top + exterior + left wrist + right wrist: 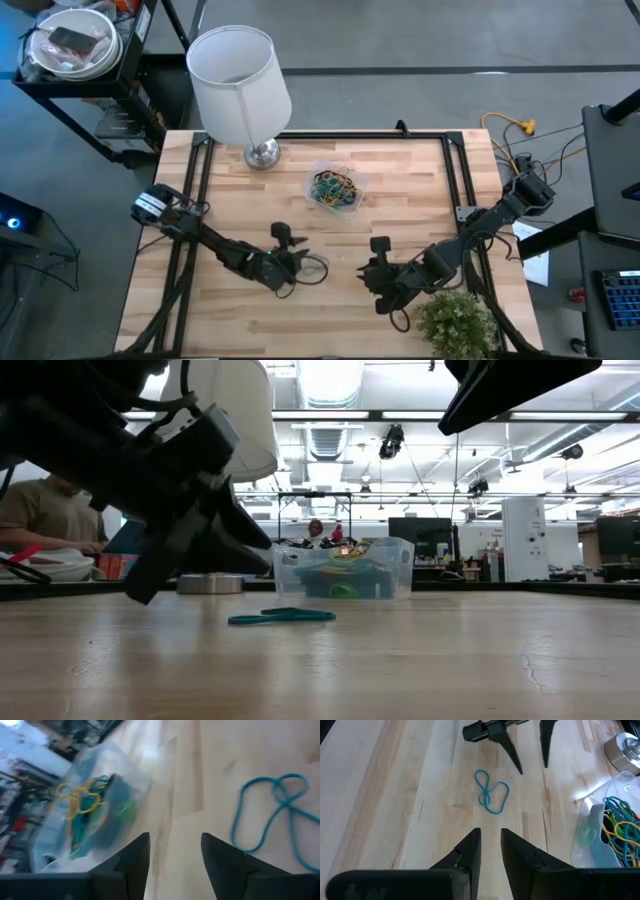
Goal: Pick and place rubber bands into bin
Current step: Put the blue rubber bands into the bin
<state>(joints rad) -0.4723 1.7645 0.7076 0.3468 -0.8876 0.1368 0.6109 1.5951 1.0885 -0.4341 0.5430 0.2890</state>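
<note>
Hovering low over the table, the left gripper [292, 262] has its jaws wide, probably lined up for the loose teal band [491, 792] lying flat just beside it. Right of that band, the right gripper [383, 283] waits, jaws narrowly parted and empty. Farther back, the bin [336, 189] already holds a tangle of bands [335, 190].

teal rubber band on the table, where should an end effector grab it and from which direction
Probably from straight above. The teal rubber band lies flat on the wood, twisted into two loops. Pinch at the crossing, where the strands bunch together and give the most to grip. The left end effector, open beside it, looks best placed.
</note>
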